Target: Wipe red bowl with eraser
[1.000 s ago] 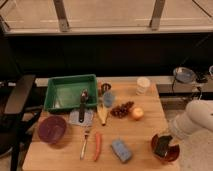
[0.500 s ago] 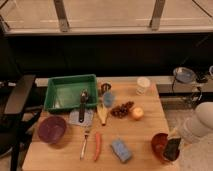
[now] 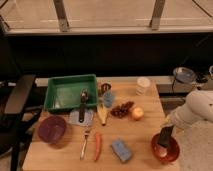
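Pincer presses eraser [image 3: 164,138] into red bowl [image 3: 165,149] on table [image 3: 140,135].

wooden table [image 3: 140,135] | black chair [image 3: 17,107] at its left | dark wall behind | pale floor above

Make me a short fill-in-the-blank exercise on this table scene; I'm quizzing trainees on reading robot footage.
1. The gripper hangs over the ____ bowl at the table's right front corner.
2. The eraser stands in that bowl; its colour is ____.
3. The purple bowl sits in front of the green ____.
4. The light blue sponge lies right of the ____.

Missing words: red; black; tray; carrot
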`<state>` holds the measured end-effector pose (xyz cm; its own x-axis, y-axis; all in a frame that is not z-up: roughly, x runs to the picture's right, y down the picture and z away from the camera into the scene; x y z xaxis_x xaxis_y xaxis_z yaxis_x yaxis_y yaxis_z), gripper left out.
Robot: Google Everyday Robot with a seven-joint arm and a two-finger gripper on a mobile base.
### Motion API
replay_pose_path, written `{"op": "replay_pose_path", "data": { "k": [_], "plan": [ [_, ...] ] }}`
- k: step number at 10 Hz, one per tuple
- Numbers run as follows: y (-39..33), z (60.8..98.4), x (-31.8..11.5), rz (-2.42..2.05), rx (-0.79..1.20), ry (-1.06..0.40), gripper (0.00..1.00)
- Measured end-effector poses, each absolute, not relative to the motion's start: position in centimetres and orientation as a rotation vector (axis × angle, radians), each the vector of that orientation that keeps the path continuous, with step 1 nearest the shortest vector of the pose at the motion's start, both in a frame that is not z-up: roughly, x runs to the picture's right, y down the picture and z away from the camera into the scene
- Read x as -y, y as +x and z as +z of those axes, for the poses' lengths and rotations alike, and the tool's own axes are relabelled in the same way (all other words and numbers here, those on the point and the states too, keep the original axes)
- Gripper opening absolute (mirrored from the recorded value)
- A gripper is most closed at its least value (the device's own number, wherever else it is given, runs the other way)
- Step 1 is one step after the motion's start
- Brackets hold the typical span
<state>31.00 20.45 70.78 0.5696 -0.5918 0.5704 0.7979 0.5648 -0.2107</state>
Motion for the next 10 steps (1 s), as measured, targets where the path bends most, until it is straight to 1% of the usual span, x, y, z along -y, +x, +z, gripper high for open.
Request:
{"op": "replay_pose_path", "data": {
  "k": [2,3,5,7,10],
  "plan": [
    [29.4,70.3,-21.1,-0.861,0.503,-0.465,0.0],
    [29.1,69.5,-22.2,-0.85,0.52,-0.469,0.0],
    [29.3,68.2,-24.4,-0.816,0.54,-0.487,0.0],
    [30.4,67.7,-25.9,-0.783,0.541,-0.529,0.0],
    [33.0,68.2,-25.3,-0.781,0.499,-0.561,0.0]
  ]
}}
